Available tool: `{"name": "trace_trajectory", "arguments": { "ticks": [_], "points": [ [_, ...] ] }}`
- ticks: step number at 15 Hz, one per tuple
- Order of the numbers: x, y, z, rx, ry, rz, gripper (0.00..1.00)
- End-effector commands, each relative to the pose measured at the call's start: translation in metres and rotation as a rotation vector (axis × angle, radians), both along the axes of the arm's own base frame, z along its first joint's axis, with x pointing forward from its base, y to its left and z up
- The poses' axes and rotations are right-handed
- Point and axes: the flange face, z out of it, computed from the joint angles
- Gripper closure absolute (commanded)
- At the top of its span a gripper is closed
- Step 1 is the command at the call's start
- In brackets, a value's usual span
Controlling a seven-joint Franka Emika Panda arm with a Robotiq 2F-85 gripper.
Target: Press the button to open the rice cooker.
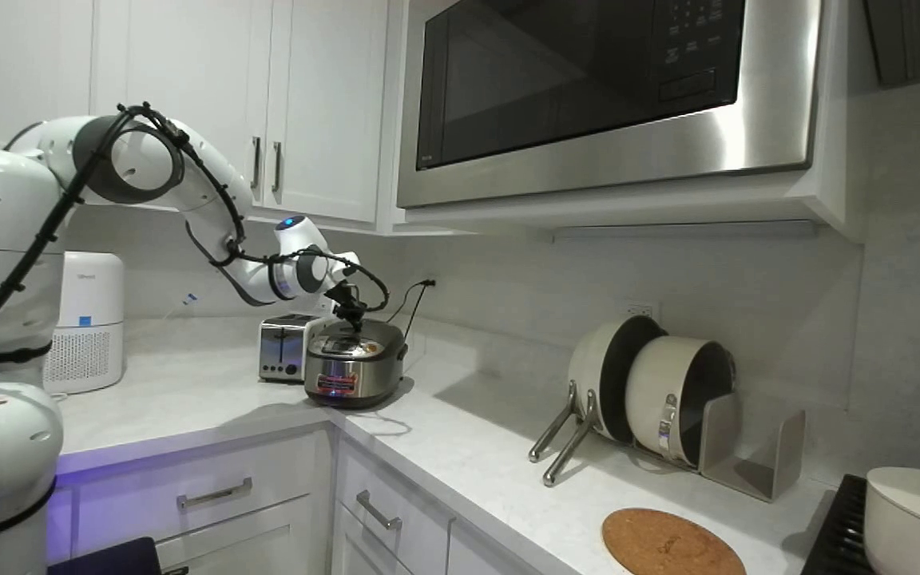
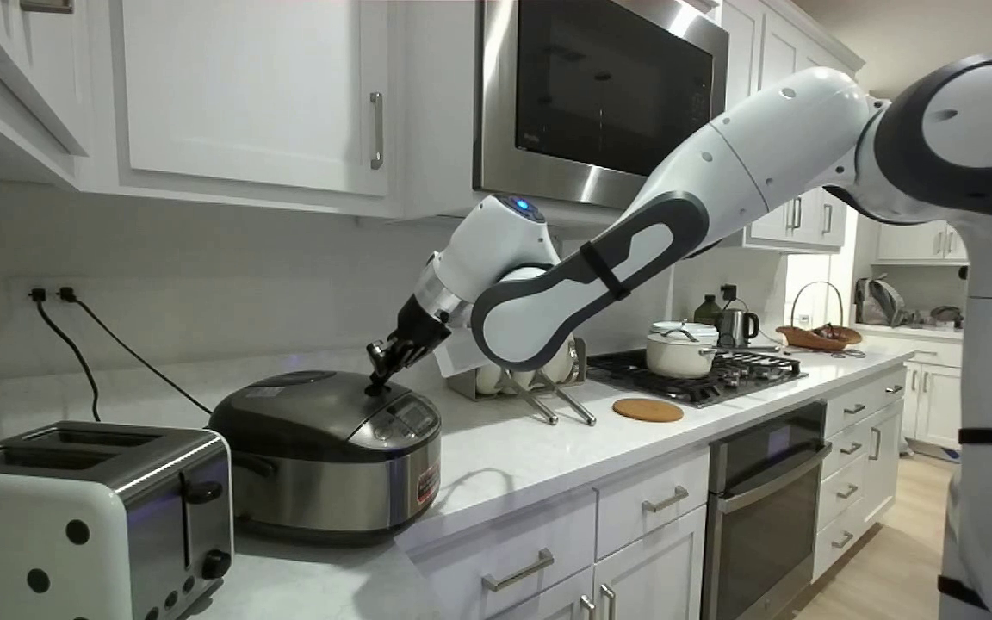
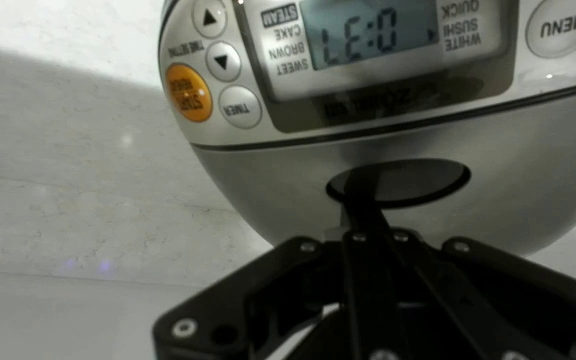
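The rice cooker (image 1: 368, 377) stands on the counter corner; it also shows in an exterior view (image 2: 315, 495). Its body is steel-coloured and its dark lid (image 2: 289, 413) is shut. In the wrist view, its control panel (image 3: 283, 115) appears upside down, and the display reads 0:37. An oval button (image 3: 423, 180) sits on the lid beside the panel. My gripper (image 3: 363, 197) is shut with nothing seen between its fingers. Its dark tips overlap the button's left part and appear to touch it. I cannot tell whether the button is pressed. The gripper (image 2: 378, 385) points down onto the lid.
A silver toaster (image 2: 57, 517) stands close beside the rice cooker. A white cylindrical appliance (image 1: 93, 319) is near the arm base. Pans (image 1: 672, 391) in a rack and a cork mat (image 1: 672, 543) lie further along the counter. Cords (image 2: 134, 362) run behind the cooker. A microwave (image 1: 612, 96) hangs above.
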Motion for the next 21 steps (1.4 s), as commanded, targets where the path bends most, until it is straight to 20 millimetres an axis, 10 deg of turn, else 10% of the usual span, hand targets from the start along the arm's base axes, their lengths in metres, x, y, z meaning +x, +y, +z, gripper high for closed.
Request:
{"name": "trace_trajectory", "arguments": {
  "ticks": [1, 7, 21],
  "points": [
    [0.014, 0.002, -0.054, -0.045, 0.098, -0.024, 1.00],
    [0.013, 0.004, -0.057, -0.069, 0.097, -0.040, 1.00],
    [0.007, 0.005, 0.023, 0.028, 0.125, -0.072, 1.00]
  ]
}}
